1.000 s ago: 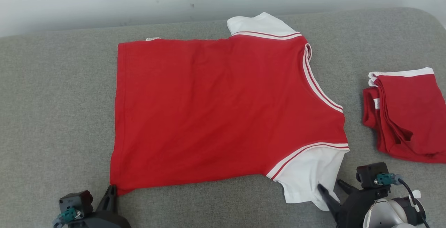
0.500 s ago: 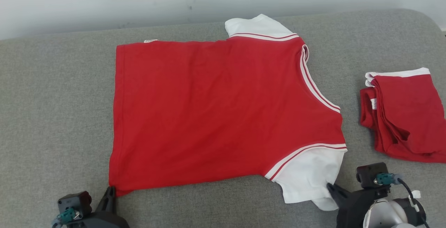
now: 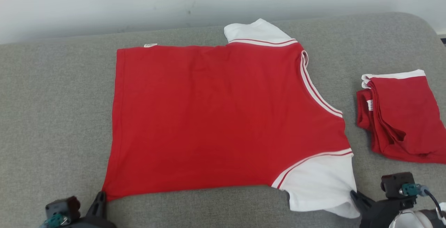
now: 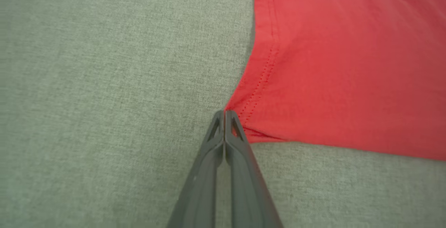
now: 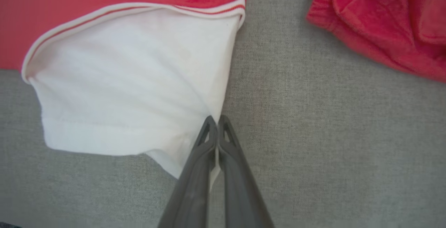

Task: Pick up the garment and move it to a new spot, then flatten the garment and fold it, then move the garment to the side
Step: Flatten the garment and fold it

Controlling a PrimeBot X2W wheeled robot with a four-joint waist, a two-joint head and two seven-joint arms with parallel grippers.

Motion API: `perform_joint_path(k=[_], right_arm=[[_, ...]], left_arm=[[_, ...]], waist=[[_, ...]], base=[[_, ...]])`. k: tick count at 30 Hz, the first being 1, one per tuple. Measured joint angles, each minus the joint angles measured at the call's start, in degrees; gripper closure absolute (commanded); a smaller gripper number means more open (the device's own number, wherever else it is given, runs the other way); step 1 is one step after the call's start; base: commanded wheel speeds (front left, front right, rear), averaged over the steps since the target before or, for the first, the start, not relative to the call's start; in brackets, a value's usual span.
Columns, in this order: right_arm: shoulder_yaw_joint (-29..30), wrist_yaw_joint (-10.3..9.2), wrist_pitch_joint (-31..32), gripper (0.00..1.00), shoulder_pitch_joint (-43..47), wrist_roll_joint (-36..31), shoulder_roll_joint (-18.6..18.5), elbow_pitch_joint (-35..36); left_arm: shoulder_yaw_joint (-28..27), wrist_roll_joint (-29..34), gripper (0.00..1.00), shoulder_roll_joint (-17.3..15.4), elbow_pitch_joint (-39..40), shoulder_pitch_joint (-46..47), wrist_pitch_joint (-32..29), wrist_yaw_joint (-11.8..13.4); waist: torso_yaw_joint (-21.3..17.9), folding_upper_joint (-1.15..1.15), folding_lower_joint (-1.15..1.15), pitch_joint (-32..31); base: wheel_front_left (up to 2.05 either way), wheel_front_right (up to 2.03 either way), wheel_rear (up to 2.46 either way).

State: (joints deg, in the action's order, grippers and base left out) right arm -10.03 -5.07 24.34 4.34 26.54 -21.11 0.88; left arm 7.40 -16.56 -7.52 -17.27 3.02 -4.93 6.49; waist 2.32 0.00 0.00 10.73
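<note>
Grey woven upholstery (image 3: 52,116) lies under my left gripper (image 4: 224,113), pinched closed on the stitched hem corner of the red garment (image 3: 209,116); my right gripper (image 5: 216,118) clamps its smooth white sleeve (image 5: 132,81). Head view shows it spread flat mid-cushion, a folded red pile (image 3: 404,116) beside.

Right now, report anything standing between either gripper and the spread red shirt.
Nothing visible does. The left gripper is shut on the red shirt at its near hem corner, and the right gripper is shut on the edge of its white sleeve. The folded red garment lies apart, to the robot's right.
</note>
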Motion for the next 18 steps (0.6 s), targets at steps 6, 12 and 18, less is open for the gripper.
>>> perform_joint_path(k=[6,12,18], right_arm=[[-0.2,0.03,1.7,1.0,2.2,1.7,0.2,2.1],[-0.1,0.56,3.0,1.0,3.9,4.1,0.2,5.3],[1.3,1.12,4.4,1.0,6.4,5.9,-1.0,8.8]], left_arm=[[-1.5,-2.0,1.0,-0.8,1.8,-3.4,-0.2,0.0],[-1.2,-3.4,1.0,-0.9,4.9,-6.5,-1.1,-1.7],[-2.0,-5.8,1.0,-1.7,8.8,-10.8,-2.0,-3.0]], waist=[[-0.2,0.0,0.0,-0.3],[0.3,0.0,0.0,-0.3],[0.7,0.0,0.0,-0.6]], base=[[0.0,0.0,0.0],[0.0,0.0,0.0],[0.0,0.0,0.0]])
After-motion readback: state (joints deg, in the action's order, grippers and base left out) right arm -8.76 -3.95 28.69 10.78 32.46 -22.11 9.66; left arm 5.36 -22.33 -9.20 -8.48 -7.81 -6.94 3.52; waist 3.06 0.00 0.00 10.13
